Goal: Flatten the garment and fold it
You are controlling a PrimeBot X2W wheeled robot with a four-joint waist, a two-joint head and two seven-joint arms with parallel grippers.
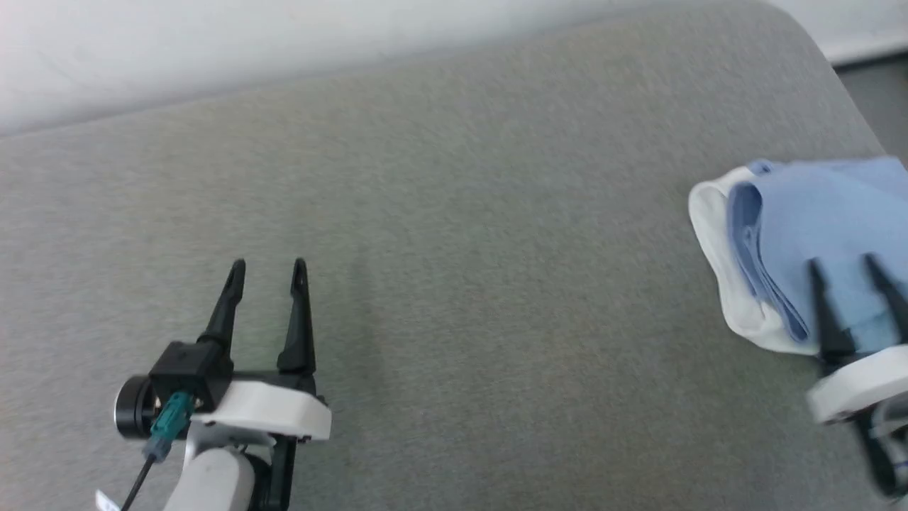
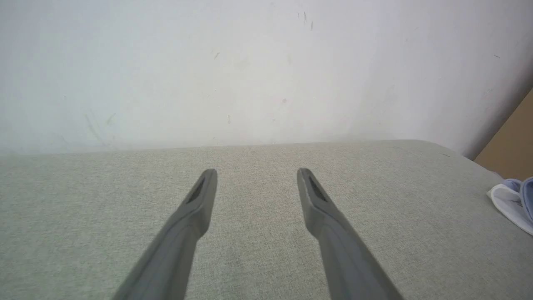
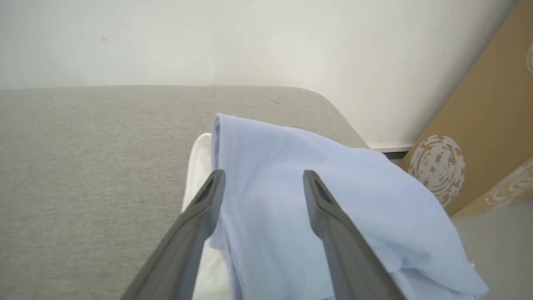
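The garment lies as a folded light blue bundle at the right edge of the grey cloth-covered table, with white cloth showing on the left side of the bundle. My right gripper hovers over the near part of the bundle. In the right wrist view its fingers stand apart over the garment, so the right gripper is open, gripping nothing. My left gripper is open over bare table at the lower left, far from the bundle. A corner of the garment shows at the right edge of the left wrist view.
A white wall runs along the table's far edge. The table's rounded far right corner drops to a dark floor. A brown cardboard box stands just past that corner.
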